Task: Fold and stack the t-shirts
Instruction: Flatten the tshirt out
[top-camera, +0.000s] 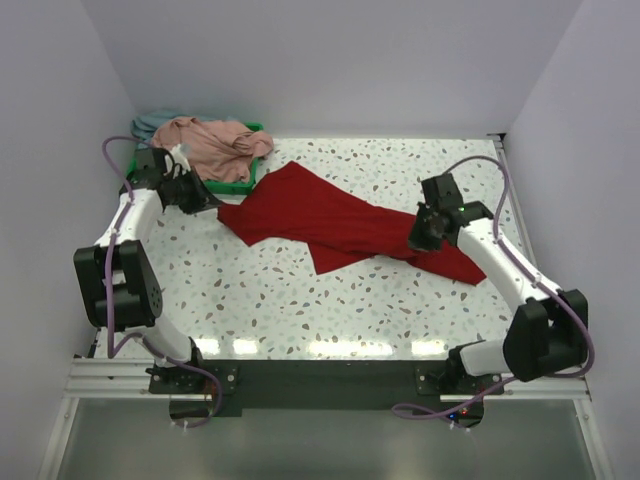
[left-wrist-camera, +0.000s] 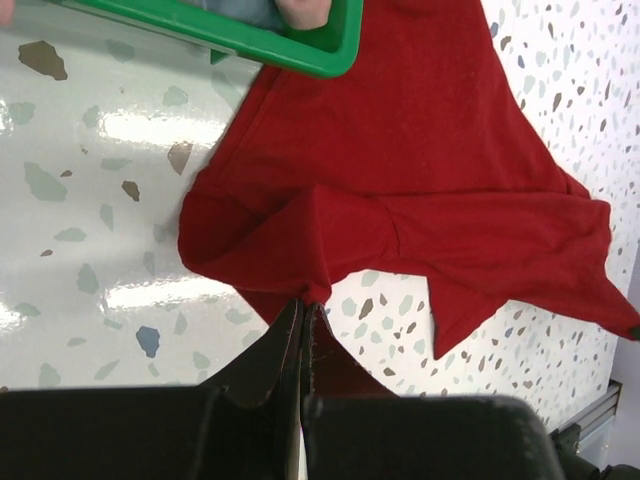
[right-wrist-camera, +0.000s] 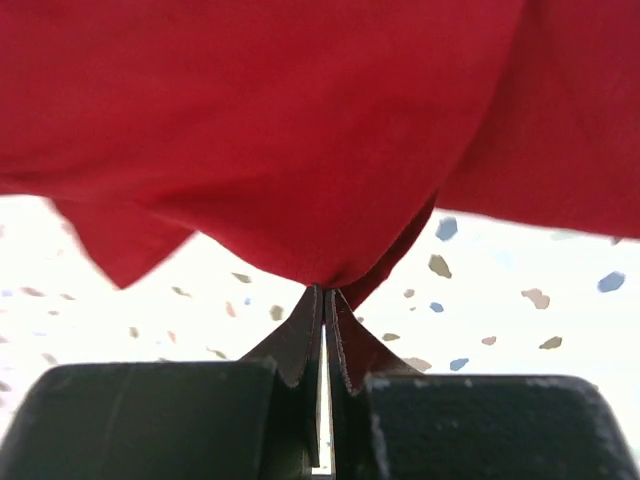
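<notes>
Top external: red shirt (top-camera: 330, 225) is pinched at 2 edges by left gripper (top-camera: 210, 203) and right gripper (top-camera: 418, 240); spreading step judged; flat laydown needed next.

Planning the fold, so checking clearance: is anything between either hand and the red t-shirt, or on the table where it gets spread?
Nothing visible. The left hand and the right hand each pinch the red t-shirt directly. The table in front of it shows nothing; only the green tray borders its far left edge.
</notes>
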